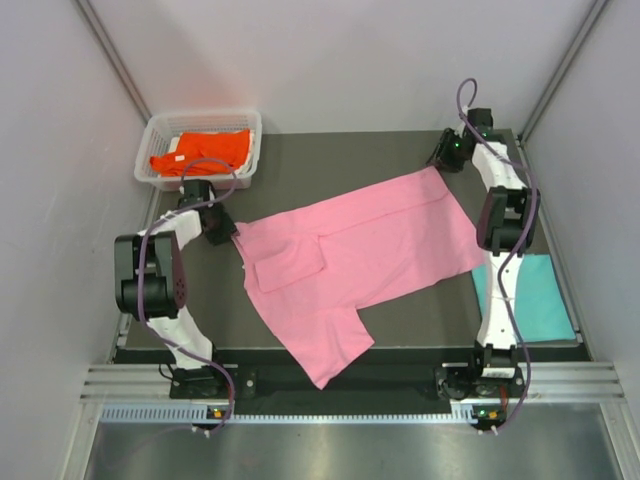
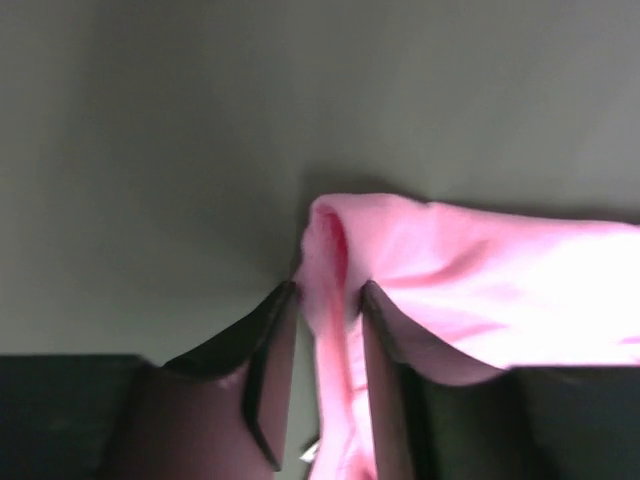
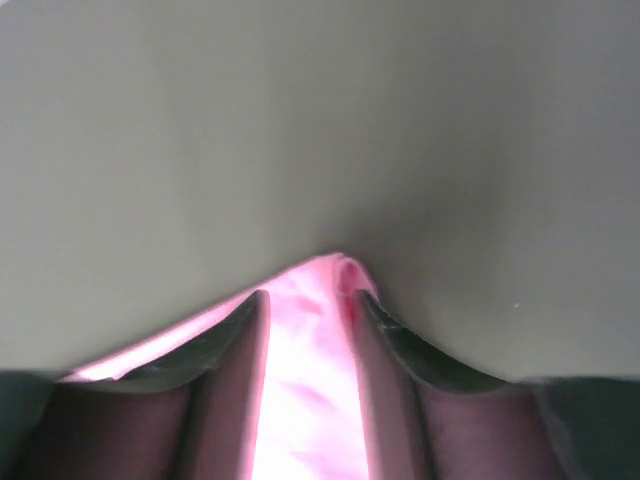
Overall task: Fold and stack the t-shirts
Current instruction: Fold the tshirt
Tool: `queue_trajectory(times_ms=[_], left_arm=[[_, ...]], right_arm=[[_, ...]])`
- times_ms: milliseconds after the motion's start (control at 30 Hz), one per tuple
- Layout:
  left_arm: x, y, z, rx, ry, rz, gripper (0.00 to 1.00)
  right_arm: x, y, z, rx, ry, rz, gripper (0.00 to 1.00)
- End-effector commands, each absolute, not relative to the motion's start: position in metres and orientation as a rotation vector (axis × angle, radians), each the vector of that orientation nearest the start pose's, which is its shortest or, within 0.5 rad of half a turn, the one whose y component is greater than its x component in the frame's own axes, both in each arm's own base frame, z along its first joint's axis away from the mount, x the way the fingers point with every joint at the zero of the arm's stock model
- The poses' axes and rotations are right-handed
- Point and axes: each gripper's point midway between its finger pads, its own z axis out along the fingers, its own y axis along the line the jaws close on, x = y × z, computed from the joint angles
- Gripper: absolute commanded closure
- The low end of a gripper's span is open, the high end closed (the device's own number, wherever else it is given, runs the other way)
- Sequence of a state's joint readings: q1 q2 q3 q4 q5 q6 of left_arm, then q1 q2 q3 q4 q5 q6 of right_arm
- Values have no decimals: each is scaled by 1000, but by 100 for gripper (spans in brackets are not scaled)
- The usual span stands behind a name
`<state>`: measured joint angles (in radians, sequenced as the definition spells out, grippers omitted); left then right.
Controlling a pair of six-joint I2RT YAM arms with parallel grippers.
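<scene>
The light pink t-shirt (image 1: 360, 255) lies spread across the dark table, one sleeve folded over its body and the other hanging toward the near edge. My left gripper (image 1: 225, 232) is opening at its left corner; the pink cloth (image 2: 330, 300) runs between the jaws in the left wrist view. My right gripper (image 1: 447, 160) is opening at its far right corner, with pink cloth (image 3: 305, 330) between the jaws. The bright orange t-shirt (image 1: 200, 152) lies crumpled in the basket. The teal t-shirt (image 1: 530, 295) lies flat at the right, beside the right arm.
A white plastic basket (image 1: 160, 128) stands at the far left corner of the table. White walls close in the table on both sides and at the back. A metal rail runs along the near edge.
</scene>
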<state>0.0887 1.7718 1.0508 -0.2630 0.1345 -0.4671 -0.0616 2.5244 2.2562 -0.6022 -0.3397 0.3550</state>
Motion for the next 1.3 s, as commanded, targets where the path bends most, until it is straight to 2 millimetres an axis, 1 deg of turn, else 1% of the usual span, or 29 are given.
queue_trajectory(times_ms=[0,33,67,100,133,167,200,233,300,333,367,400,433,467,500,533,567,600,633,667,733,767,800,900,933,1033,1100,1167,1267], left_arm=[[399,21,73,-695,2421,-163,60],[389,21,76,-702,2447,-151,58],[382,28,80,-724,2442,-89,57],[377,29,96,-723,2414,-83,57],[369,31,102,-726,2414,-67,56],[356,35,105,-743,2431,-25,55],[347,35,121,-739,2403,-24,52],[338,33,124,-734,2407,-30,52],[321,16,140,-690,2403,-137,53],[311,3,136,-683,2431,-205,53],[303,-5,136,-685,2440,-248,53],[297,-22,144,-664,2427,-375,54],[287,-32,134,-701,2437,-445,54],[281,-43,142,-684,2396,-529,53],[282,-58,148,-649,2358,-648,52],[272,-69,136,-669,2382,-705,51],[269,-75,136,-652,2379,-736,51],[267,-80,133,-636,2384,-756,51],[262,-85,127,-628,2397,-773,51],[260,-87,126,-621,2393,-783,50],[260,-92,120,-617,2388,-822,51],[260,-94,116,-624,2402,-837,51],[258,-94,111,-641,2417,-838,51],[255,-96,99,-668,2458,-823,51],[255,-95,97,-671,2460,-813,51],[253,-92,87,-681,2489,-787,53],[252,-92,79,-690,2519,-772,55],[252,-90,71,-697,2545,-753,56],[249,-91,60,-717,2592,-752,60]], right_arm=[[622,15,106,397,2342,436,46],[619,11,128,394,2317,412,41],[616,1,137,405,2309,354,32],[606,-6,143,427,2333,316,29],[600,-12,163,438,2315,282,27],[593,-20,169,461,2320,229,26],[580,-18,171,470,2356,215,26],[566,-15,180,472,2368,209,25],[548,3,183,446,2398,224,25],[526,17,181,435,2431,261,25],[516,27,180,421,2445,286,25],[506,58,179,356,2456,332,25],[482,75,174,338,2488,371,25],[466,111,173,253,2510,447,26],[458,131,174,206,2498,491,26],[434,149,166,166,2527,535,26],[413,186,165,61,2542,623,28],[404,205,167,11,2517,675,30],[381,218,155,2,2541,727,32],[367,252,160,-99,2490,844,37],[334,275,144,-127,2521,970,47],[324,293,143,-179,2501,1024,52],[314,298,134,-195,2521,1044,53],[296,320,114,-243,2583,1106,53],[292,323,102,-249,2619,1116,53],[291,332,92,-248,2639,1135,52],[292,341,96,-275,2625,1161,59],[288,348,89,-302,2655,1183,70],[286,358,82,-316,2671,1190,68]])
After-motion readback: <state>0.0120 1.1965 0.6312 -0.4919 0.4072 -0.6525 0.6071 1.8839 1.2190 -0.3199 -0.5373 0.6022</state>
